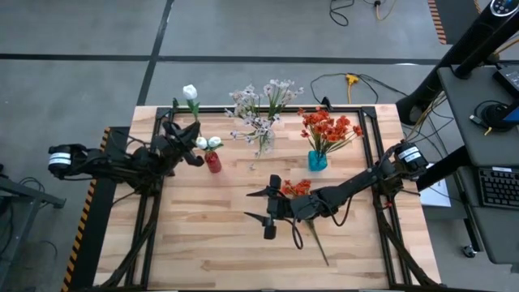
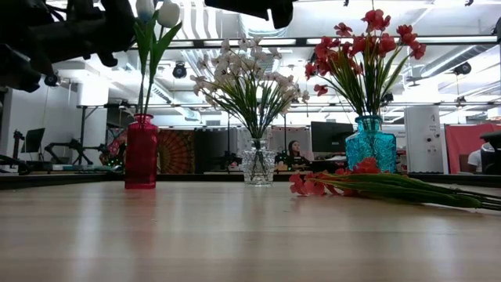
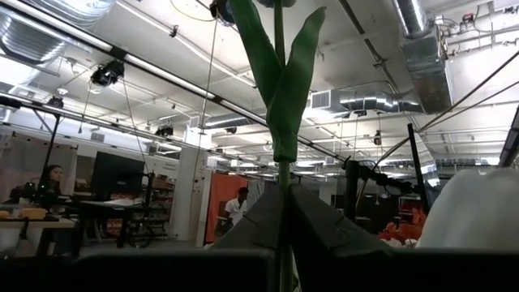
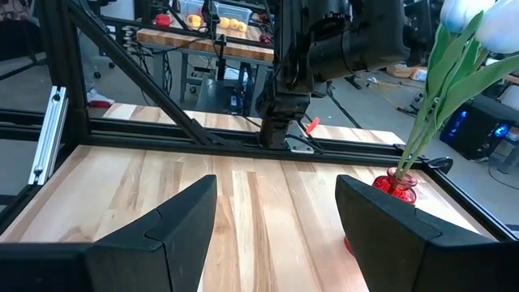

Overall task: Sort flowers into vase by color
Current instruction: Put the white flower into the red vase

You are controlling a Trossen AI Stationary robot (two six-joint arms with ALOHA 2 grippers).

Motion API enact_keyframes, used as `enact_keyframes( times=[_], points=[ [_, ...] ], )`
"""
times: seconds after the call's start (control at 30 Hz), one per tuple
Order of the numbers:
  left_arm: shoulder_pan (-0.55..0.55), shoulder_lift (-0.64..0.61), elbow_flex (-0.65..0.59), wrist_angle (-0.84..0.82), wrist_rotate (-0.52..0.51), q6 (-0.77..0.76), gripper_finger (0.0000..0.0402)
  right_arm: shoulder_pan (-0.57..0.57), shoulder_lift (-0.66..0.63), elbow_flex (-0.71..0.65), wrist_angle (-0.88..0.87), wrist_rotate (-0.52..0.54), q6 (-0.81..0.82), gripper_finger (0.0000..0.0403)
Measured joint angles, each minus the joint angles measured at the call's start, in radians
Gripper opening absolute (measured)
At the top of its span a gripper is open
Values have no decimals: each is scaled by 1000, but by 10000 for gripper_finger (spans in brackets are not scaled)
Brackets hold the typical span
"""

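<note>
I see a smooth, lightly glossy pale wood table (image 1: 203, 243) in a matt black metal frame (image 1: 369, 113), with 3 shiny glass vases (image 2: 257, 163).

In the left wrist view, the white tulip (image 3: 280, 97) loses its bloom past the picture's edge, and its stalk vanishes between the left end effector (image 3: 284, 235) fingers. In the right wrist view the red vase (image 4: 395, 185) seems partly hidden behind a right end effector (image 4: 276, 219) finger.
</note>
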Motion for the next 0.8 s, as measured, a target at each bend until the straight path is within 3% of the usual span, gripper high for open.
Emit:
enact_keyframes(
  times=[0.8],
  points=[
    [5,62,20,0,-9,-11,0,0,0,0,-25,0,4,244]
  ],
)
